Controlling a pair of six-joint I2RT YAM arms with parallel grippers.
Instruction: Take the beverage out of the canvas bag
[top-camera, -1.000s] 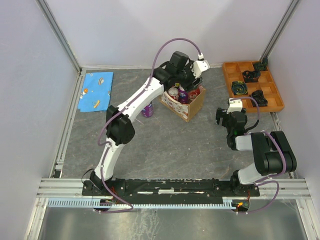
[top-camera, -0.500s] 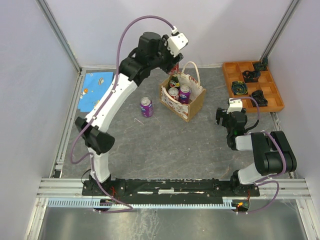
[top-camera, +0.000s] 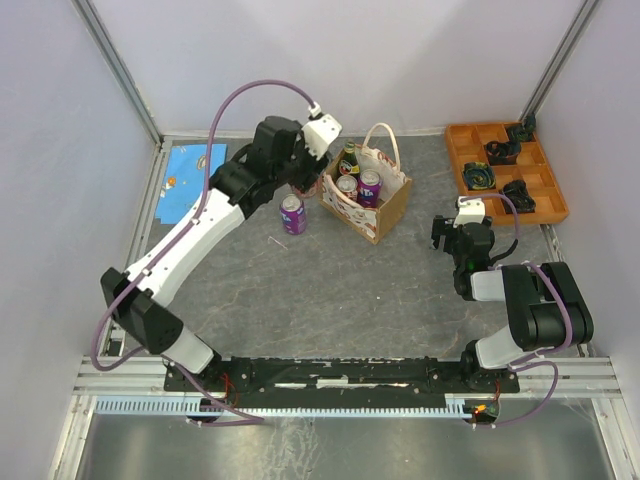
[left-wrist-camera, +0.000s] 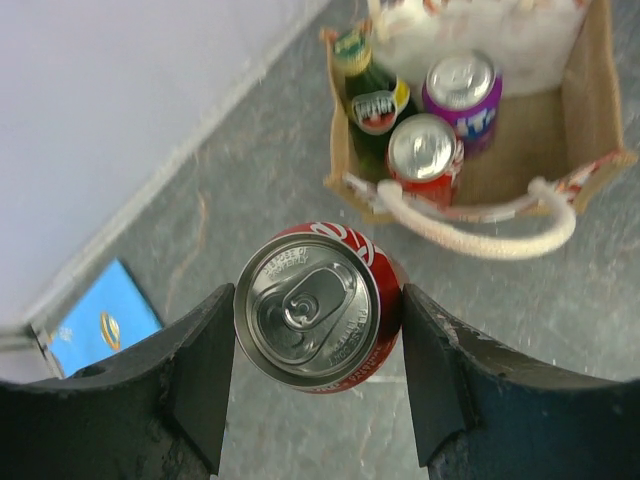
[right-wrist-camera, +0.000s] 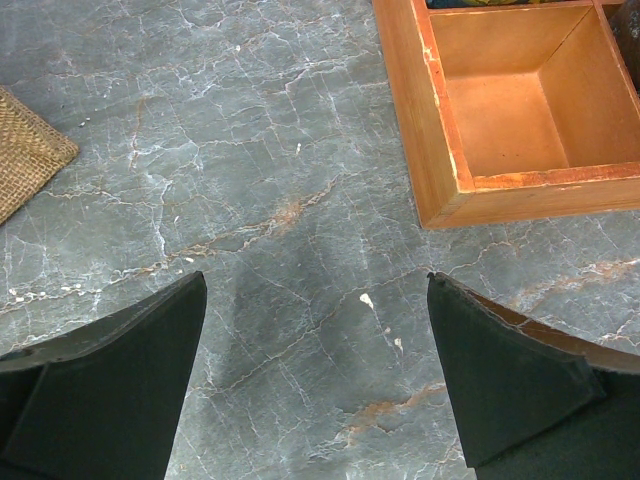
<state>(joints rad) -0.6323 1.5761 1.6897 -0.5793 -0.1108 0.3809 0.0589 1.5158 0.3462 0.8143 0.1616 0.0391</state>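
L gripper (left-wrist-camera: 318, 335) is clamped on a red cola can (left-wrist-camera: 315, 305), one finger on each side of its body, can upright. It's clear of the canvas bag (top-camera: 392, 208), over table to the bag's left and near a lone purple can (top-camera: 292, 213) standing there. Height above table can't be told.

In the bag: green bottle (left-wrist-camera: 372, 105), second red can (left-wrist-camera: 425, 155), bagged purple can (left-wrist-camera: 462, 92).

R gripper (right-wrist-camera: 315, 330) is spread wide w/ nothing between its fingers, low over table beside the orange tray (right-wrist-camera: 430, 150).

Step in hand, prob.: can is out, set-down pending. Next move needs a straight lowering w/ can kept upright and room left from the lone purple can, then release.
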